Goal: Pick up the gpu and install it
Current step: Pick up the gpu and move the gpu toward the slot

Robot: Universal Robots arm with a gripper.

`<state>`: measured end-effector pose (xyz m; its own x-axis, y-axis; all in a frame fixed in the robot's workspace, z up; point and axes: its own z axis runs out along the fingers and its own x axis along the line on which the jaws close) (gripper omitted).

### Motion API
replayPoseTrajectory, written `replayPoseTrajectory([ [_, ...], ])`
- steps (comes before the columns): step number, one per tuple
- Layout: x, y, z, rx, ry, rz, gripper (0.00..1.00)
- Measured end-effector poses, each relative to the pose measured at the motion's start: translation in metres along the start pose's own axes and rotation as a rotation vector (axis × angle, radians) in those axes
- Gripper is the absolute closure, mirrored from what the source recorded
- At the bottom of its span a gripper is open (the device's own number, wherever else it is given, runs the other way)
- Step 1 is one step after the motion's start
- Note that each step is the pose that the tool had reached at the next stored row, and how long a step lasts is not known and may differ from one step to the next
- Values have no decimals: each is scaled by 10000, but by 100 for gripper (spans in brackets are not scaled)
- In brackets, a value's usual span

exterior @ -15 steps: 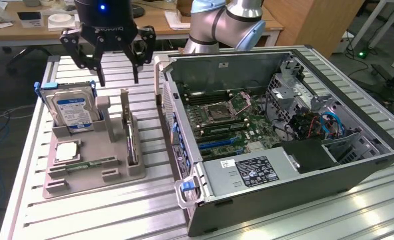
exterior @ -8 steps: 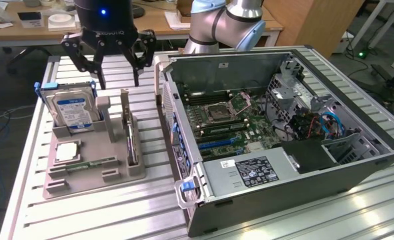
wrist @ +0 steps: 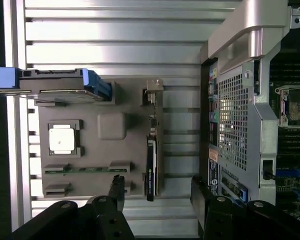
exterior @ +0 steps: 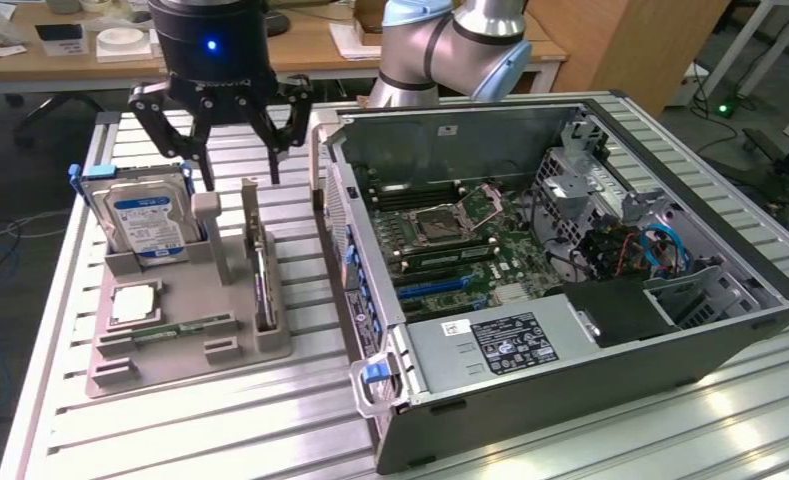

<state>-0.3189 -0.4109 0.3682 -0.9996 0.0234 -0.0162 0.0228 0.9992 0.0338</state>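
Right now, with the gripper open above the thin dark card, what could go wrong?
One finger of the open black gripper hangs close to the grey metal computer case; going down, it might hit that wall.
The thin dark gpu card stands on edge in the grey holder; an off-centre grip might tilt it.

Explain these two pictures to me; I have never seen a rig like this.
This is a robot arm with a black gripper, open and holding nothing. One picture comes from a camera off the arm, the other from a camera on its wrist. Below the gripper, on a slatted metal table, a grey plastic holder carries a silver hard drive with a blue label, a green memory stick and the thin dark gpu card, standing on edge. Beside it lies an open grey computer case.
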Motion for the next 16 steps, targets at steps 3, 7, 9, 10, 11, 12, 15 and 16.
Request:
replayPoseTrajectory([
  [3, -1, -3, 54, -4, 9, -243, 35],
  [7, -1, -5, 113, -7, 13, -360, 35],
  [9, 0, -7, 134, -6, 13, -362, 35],
  [10, 0, -7, 143, -6, 13, -361, 35],
  [11, 0, -8, 152, -6, 13, -361, 35],
  [12, 0, -8, 161, -6, 13, -361, 35],
  [15, 0, -9, 183, -5, 14, -362, 35],
  [16, 0, -9, 191, -6, 13, -361, 35],
])
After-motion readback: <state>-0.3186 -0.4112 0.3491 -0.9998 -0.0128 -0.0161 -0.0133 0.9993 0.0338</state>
